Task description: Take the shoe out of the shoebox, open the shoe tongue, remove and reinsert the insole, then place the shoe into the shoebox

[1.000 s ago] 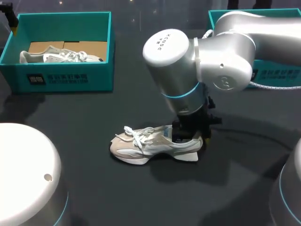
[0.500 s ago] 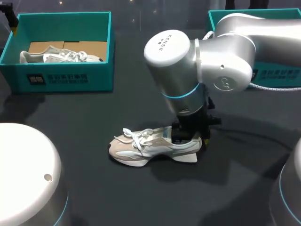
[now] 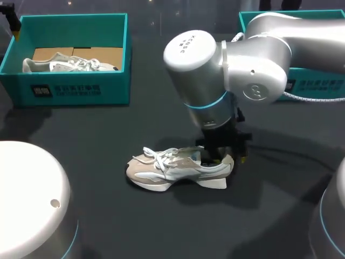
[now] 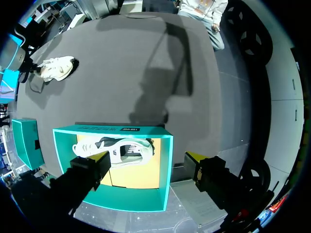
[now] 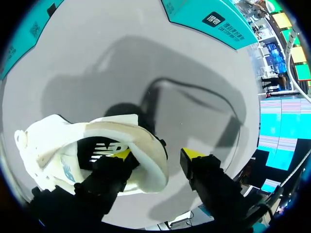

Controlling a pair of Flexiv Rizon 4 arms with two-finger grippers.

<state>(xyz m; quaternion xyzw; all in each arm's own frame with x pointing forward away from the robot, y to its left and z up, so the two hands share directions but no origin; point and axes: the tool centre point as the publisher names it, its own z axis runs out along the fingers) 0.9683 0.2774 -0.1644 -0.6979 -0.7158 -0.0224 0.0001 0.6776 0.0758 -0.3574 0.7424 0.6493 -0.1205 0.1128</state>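
Observation:
A white and beige sneaker (image 3: 172, 168) lies on its sole on the dark table, toe to the left. My right gripper (image 3: 223, 156) is at its heel. In the right wrist view the sneaker (image 5: 73, 141) has one yellow-tipped finger inside its opening and the other outside, with a gap to the heel, so the right gripper (image 5: 155, 158) is open. My left gripper (image 4: 148, 162) hangs open above the teal shoebox (image 4: 112, 130), holding nothing. A second sneaker (image 4: 121, 150) lies in that box on brown cardboard.
The left shoebox (image 3: 75, 89) stands at the back left with its sneaker (image 3: 70, 65) inside. Another teal shoebox (image 3: 323, 83) sits at the back right, behind my right arm. A white cable runs beside that box.
The right gripper's fingers have spread apart and let go of the sneaker's heel. The sneaker has shifted slightly on the table. The left arm has not moved.

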